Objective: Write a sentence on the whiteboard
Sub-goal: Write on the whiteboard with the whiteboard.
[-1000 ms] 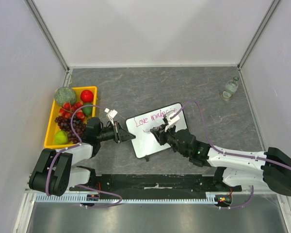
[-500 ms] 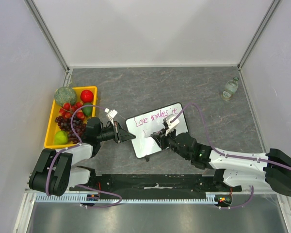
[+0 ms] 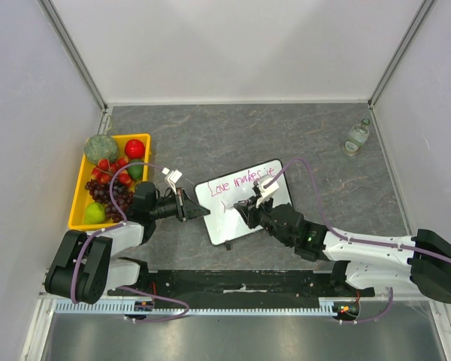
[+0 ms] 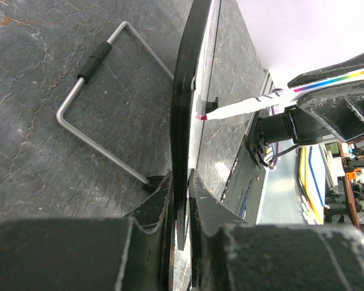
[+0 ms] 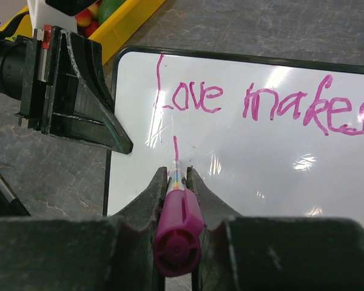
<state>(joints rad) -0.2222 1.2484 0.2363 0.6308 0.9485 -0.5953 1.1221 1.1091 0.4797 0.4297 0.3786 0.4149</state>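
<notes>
The whiteboard (image 3: 237,222) stands tilted at the table's middle. My left gripper (image 3: 198,211) is shut on its left edge. In the left wrist view the black frame (image 4: 184,103) runs between my fingers (image 4: 181,177). The sentence (image 3: 239,182) is in pink, reading "Love makes" (image 5: 255,104), with more letters at the right. My right gripper (image 3: 244,207) is shut on a pink marker (image 5: 177,225). Its tip touches the board (image 5: 273,176) under "Love", at the foot of a short vertical stroke (image 5: 175,147). The marker's tip (image 4: 201,115) also shows in the left wrist view.
A yellow tray (image 3: 77,197) of fruit sits at the left, close behind my left arm. A small bottle (image 3: 356,137) stands at the far right. The board's wire stand (image 4: 97,103) rests on the grey table behind it. White walls close in three sides.
My right gripper has moved the marker only slightly, down the board under "Love". A short stroke has appeared there. The left gripper has not moved.
</notes>
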